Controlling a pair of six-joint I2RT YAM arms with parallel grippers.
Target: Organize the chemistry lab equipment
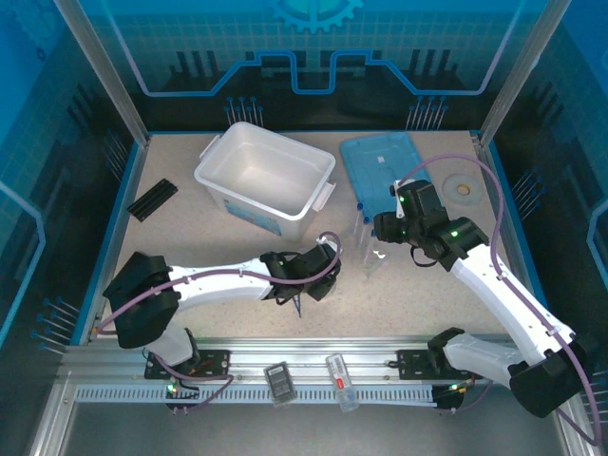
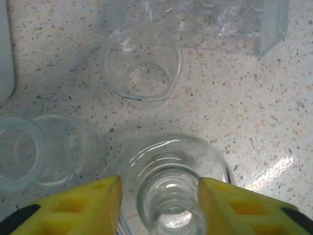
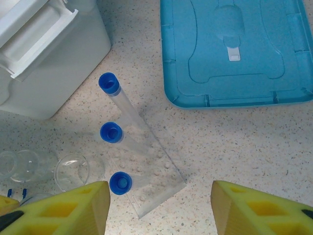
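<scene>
Right wrist view: three blue-capped tubes (image 3: 111, 132) stand in one clear rack (image 3: 157, 172), beside one lid (image 3: 234, 49) and one bin (image 3: 49, 63); right gripper (image 3: 156, 196) spread. Left gripper (image 2: 159, 196) spread around one flask (image 2: 166, 152).

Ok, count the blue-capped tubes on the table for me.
3. One blue-capped tube stands nearest the white bin, a second mid-row, a third nearest the right wrist camera, all lined along the clear rack. None looks hidden.
</scene>
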